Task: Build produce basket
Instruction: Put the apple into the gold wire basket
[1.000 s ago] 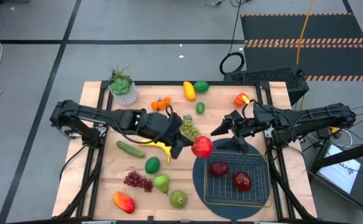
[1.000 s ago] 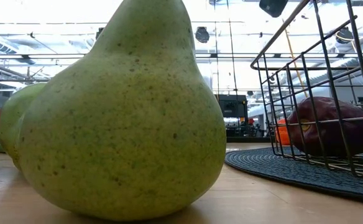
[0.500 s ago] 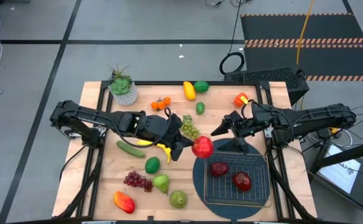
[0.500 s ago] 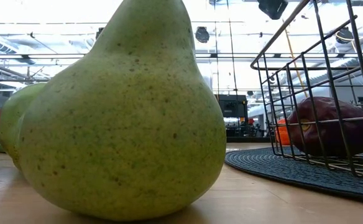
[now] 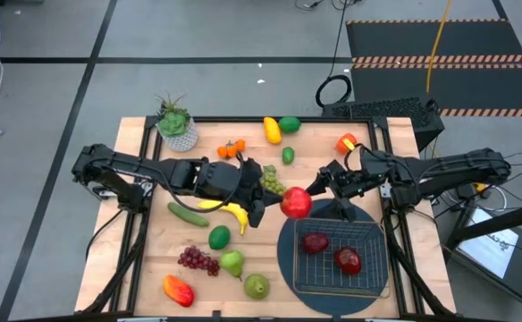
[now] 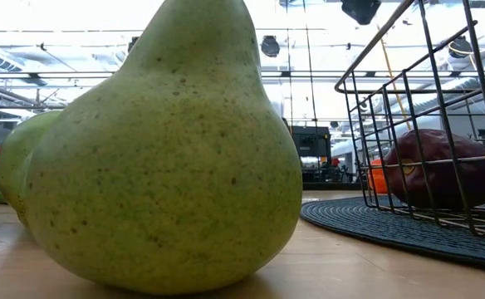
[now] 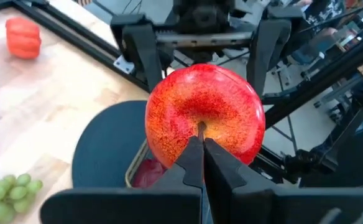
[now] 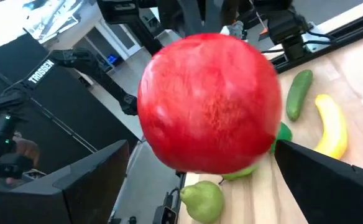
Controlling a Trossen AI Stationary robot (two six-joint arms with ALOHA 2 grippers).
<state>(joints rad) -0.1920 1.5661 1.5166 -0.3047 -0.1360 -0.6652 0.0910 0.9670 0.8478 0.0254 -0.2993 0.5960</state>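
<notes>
High view: three red apples (image 5: 295, 203), two in the basket (image 5: 368, 234), one pinched by the closed left tool (image 5: 283, 204), right tool (image 5: 319, 185) spread wide.

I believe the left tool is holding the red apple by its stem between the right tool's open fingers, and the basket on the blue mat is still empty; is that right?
Not quite: the basket is not empty. The high view shows two dark red fruits already inside it. The rest holds: the left tool is shut on the red apple by its stem, between the right tool's open fingers, and the basket sits on the blue mat.
</notes>
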